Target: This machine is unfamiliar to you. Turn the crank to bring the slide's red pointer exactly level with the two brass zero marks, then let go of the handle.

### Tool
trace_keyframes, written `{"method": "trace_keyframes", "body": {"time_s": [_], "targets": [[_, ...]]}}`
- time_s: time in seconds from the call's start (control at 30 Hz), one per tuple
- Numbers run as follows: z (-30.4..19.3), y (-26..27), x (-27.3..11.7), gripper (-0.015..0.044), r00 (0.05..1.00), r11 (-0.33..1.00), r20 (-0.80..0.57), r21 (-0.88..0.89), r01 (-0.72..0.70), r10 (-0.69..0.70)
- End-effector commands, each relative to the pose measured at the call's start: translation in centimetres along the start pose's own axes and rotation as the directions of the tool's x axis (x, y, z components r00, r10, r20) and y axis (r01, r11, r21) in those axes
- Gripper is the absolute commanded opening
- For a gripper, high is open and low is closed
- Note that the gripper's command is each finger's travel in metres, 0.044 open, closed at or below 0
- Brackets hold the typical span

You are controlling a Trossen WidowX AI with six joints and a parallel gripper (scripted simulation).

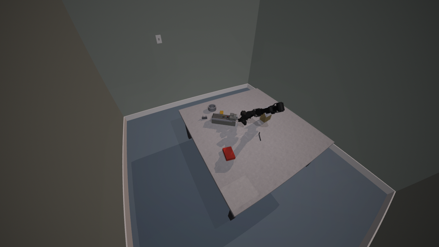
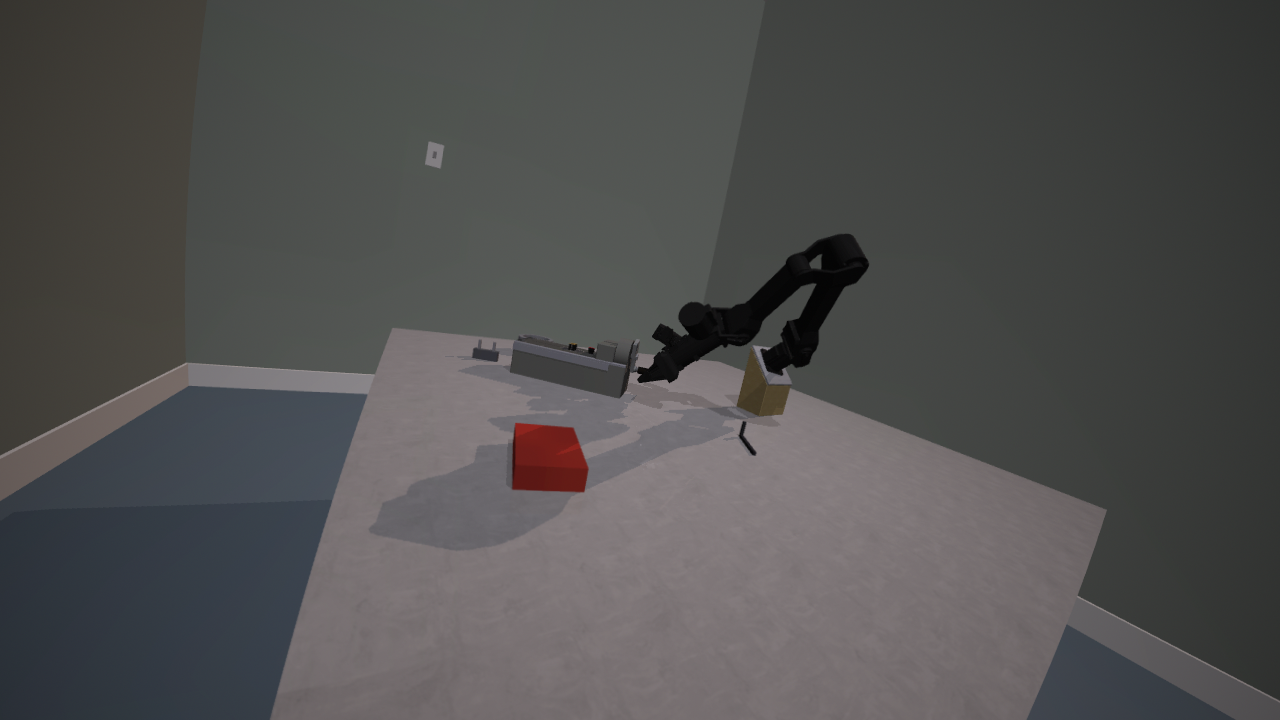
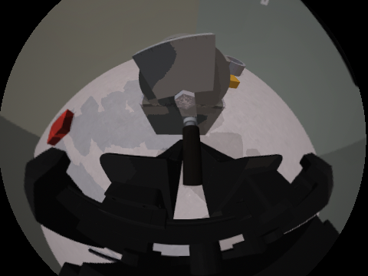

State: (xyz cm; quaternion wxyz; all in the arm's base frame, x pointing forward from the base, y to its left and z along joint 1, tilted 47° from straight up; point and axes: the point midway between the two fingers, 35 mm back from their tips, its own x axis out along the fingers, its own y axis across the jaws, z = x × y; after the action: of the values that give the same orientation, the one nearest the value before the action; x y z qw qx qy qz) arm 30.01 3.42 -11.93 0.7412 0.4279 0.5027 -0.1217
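Right now my claw [image 1: 240, 120] [image 2: 640, 377] [image 3: 188, 143] is closed on the dark handle [image 3: 192, 155] of the crank, one finger on each side of it. In my wrist view the handle's long axis runs nearly upright, from the pale collar [image 3: 189, 121] at its far end down towards me. Beyond the collar sits a grey, wedge-shaped plate [image 3: 192, 65], spreading wider away from the handle, with its broad curved edge at the top of that view.

The crank is at the end of the long grey machine [image 1: 224, 119] [image 2: 569, 367] that faces my arm [image 1: 257, 112] [image 2: 760, 304]. The machine lies lengthwise on the worktop [image 1: 285, 144] [image 2: 760, 555]; its long axis runs from the crank end, nearest me, away towards a small two-pegged block [image 1: 204, 117] [image 2: 486, 354]. I cannot tell whether the red pointer is level with the brass marks: they are too small from outside, and the plate hides that part from my wrist.

A yellow block [image 1: 221, 112] [image 3: 234, 81] is just beside the machine, and a grey ring [image 1: 212, 109] [image 3: 241, 69] is near its far end. The red box [image 1: 228, 153] [image 2: 548, 458] [image 3: 60, 127] lies well apart from the machine, and a bent black rod [image 1: 259, 136] [image 2: 744, 440] rests near my yellowish pedestal [image 1: 263, 119] [image 2: 751, 398].
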Motion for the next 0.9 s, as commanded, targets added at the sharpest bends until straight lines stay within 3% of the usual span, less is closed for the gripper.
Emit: {"method": "trace_keyframes", "body": {"time_s": [0.0, 0.87], "targets": [[-0.16, 0.90, 0.16, 0.0000, 1.000, 1.000, -0.011, -0.010, -0.021, 0.021], [-0.10, 1.41, 0.08, 0.0000, 1.000, 1.000, -0.011, -0.010, -0.021, 0.021]]}}
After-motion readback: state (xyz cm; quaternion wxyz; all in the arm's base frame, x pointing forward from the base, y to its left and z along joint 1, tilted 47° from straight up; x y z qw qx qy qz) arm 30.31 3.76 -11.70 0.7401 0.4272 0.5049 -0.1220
